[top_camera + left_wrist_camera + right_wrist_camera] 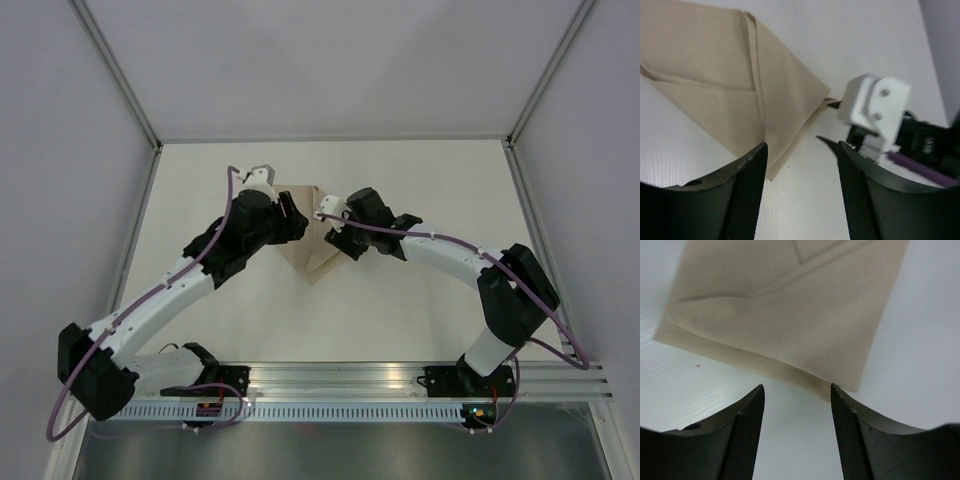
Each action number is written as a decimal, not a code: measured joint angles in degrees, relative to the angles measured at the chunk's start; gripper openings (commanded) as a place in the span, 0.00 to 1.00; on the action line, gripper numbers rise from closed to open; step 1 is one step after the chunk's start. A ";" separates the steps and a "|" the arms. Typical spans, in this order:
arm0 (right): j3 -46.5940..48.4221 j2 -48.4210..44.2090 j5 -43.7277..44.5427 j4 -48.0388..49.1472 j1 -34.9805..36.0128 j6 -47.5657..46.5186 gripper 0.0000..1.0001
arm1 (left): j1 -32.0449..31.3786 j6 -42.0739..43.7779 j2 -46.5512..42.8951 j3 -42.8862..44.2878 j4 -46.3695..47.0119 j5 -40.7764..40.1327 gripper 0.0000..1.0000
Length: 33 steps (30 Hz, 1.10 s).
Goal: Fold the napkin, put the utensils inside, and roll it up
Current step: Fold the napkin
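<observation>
Two-sided flank: folded napkin (715, 55) flat on table (400, 300); left gripper (802, 145) jaws wide, holding nothing, napkin corner just ahead; right gripper (796, 386) jaws parted, empty, napkin edge just beyond.

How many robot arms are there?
2. The left arm reaches in from the left side, the right arm from the right side, and both end at the napkin.
</observation>
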 measured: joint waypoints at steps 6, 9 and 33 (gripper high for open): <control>-1.99 -0.31 -0.35 0.79 -7.85 0.37 0.57 | -0.07 -0.44 16.02 -0.52 1.36 0.52 0.51; -1.99 -0.11 -1.03 1.05 -9.81 0.35 0.56 | -0.07 -0.83 20.63 -0.55 3.06 0.98 0.50; -3.56 9.79 -2.69 6.10 -15.54 1.95 0.52 | -3.30 -2.40 35.17 0.35 10.12 3.48 0.47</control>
